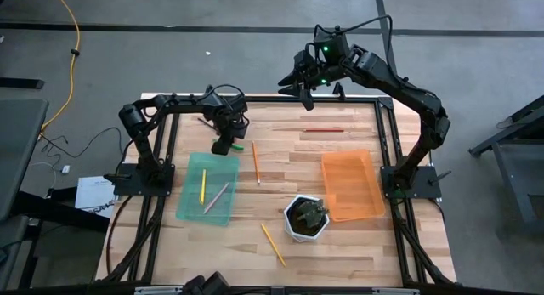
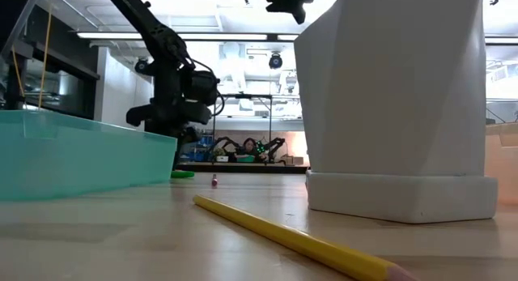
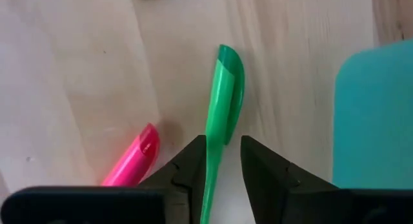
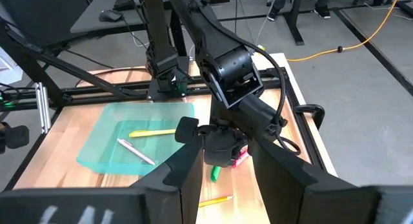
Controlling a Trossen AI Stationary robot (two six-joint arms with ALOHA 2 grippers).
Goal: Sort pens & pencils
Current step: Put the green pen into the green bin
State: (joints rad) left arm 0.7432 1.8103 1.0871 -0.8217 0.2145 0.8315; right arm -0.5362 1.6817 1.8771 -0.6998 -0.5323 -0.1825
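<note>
Green pen (image 3: 222, 114) lies on the bare wood just beyond the far edge of the teal tray (image 1: 209, 189), and the left gripper (image 3: 222, 162) straddles it, fingers a little apart with the barrel running between them, not yet pinched as far as I can judge. A pink pen (image 3: 132, 159) lies close on one side; if the fingers close off-centre they may nudge it or roll the green one away. The tray wall is near, so a low carry could clip it. Inside the tray are a yellow pen (image 1: 203, 184) and a grey pen (image 1: 216, 197). Pencils (image 1: 254, 161) are spread over the table, one red (image 1: 324, 130) at the far side. The right gripper (image 4: 222, 166) waits high beyond the far edge, fingers apart, empty.
</note>
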